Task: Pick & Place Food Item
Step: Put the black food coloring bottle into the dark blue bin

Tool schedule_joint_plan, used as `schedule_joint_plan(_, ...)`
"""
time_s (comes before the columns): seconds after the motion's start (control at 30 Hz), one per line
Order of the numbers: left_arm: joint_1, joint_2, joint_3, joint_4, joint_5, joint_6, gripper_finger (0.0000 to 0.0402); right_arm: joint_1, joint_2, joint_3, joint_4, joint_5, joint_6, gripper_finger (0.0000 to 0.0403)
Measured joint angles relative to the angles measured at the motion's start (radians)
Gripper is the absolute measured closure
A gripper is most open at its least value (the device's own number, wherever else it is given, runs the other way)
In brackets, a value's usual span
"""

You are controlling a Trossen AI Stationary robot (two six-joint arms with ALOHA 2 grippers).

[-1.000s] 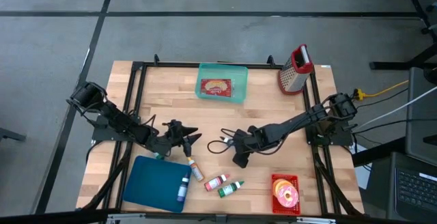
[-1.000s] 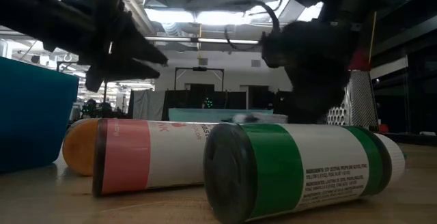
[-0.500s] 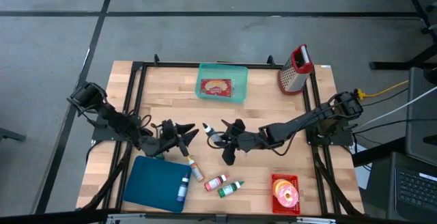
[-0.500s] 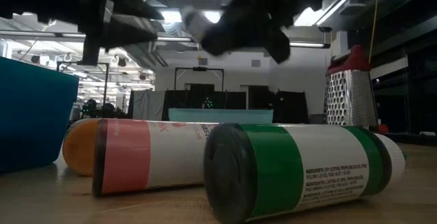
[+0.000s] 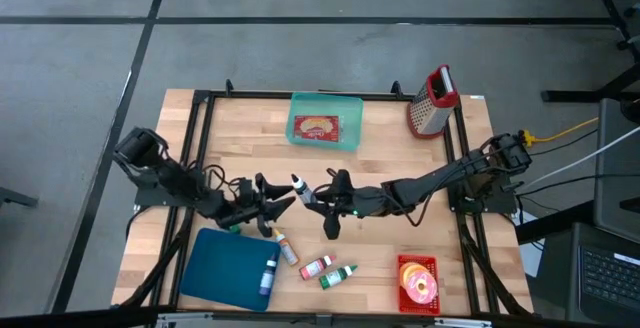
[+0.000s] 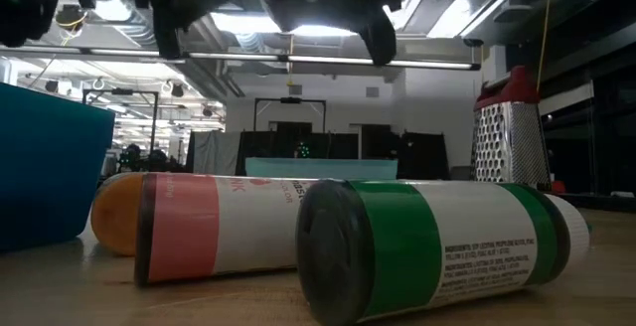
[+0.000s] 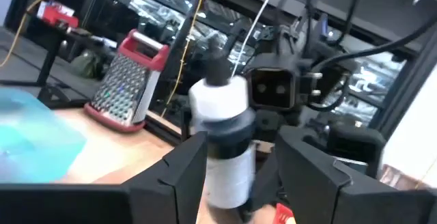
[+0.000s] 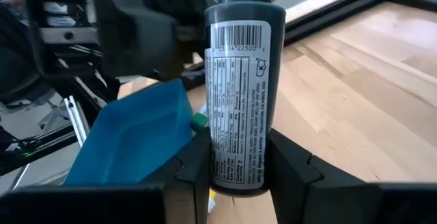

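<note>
Change since a second ago: right arm has swung across from mid-table toward the left arm, carrying a bottle up off the wood; left arm has edged to meet it
High view: right gripper (image 5: pixel 318 200) sits mid-table with a dark bottle (image 5: pixel 301 189), white cap toward the left arm; left gripper (image 5: pixel 283 204) is just beside that cap, fingers spread, nothing in them; blue bin (image 5: pixel 225 268) lies below the left gripper, a small bottle in its corner; three bottles lie loose on the table (image 5: pixel 400 168) by the bin; teal tray (image 5: pixel 325 119) and grater (image 5: pixel 432 100) at the far edge, red basket (image 5: pixel 417 281) with a doughnut near the front
Low view: both arms are dark shapes overhead, grip not readable; green-label bottle (image 6: pixel 437 242) and pink-label bottle (image 6: pixel 214 229) lie on their sides, touching
Left wrist view: the left arm's fingers (image 7: pixel 179 176) stand apart either side of the bottle, blurred; contact cannot be told
Right wrist view: the right arm's fingers (image 8: pixel 288 162) are clamped on the lower body of the bottle, which stands upright between them
Risk, handover: if this is a pass, the right letting go before the left has closed would drop the bottle onto the loose ones below
Risk, collision: fingertips are close enough to knock each other or the cap
Risk, grip: a low hold on a tall bottle could let it tip
</note>
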Motion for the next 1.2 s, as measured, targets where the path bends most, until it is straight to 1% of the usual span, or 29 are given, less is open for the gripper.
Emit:
schedule_joint_plan(0.17,0.04,0.042,0.024,0.003,0.048,-0.033,0.0233,0.004,0.0,0.001,0.003,-0.006,-0.007,0.0296)
schedule_joint_plan(0.3,0.049,0.052,0.056,-0.001,0.083,-0.007,0.0233,0.005,-0.003,0.002,0.01,-0.02,-0.01,0.0296)
schedule_joint_plan(0.37,0.049,0.054,0.065,-0.001,0.085,0.015,0.0233,0.006,-0.003,0.003,0.01,-0.022,-0.011,0.0296)
schedule_joint_plan(0.63,0.049,0.054,0.068,-0.002,0.097,0.027,0.0233,0.005,-0.003,0.003,0.013,-0.052,-0.007,0.0296)
schedule_joint_plan(0.77,0.049,0.054,0.069,-0.001,0.136,0.039,0.0233,0.006,-0.003,0.003,0.018,-0.084,-0.007,0.0296)
schedule_joint_plan(0.93,0.049,0.054,0.069,0.001,0.149,0.041,0.0233,0.004,-0.003,0.003,0.026,-0.111,-0.008,0.03)
schedule_joint_plan(1.03,0.055,0.054,0.069,0.0,0.184,0.043,0.0233,0.005,-0.002,0.003,0.028,-0.129,-0.009,0.0301)
schedule_joint_plan(1.1,0.058,0.054,0.069,-0.001,0.19,0.041,0.0237,0.005,-0.002,0.003,0.029,-0.135,-0.015,0.0301)
schedule_joint_plan(1.2,0.058,0.053,0.07,-0.019,0.186,0.04,0.026,0.011,0.0,0.003,0.033,-0.131,-0.065,0.0295)
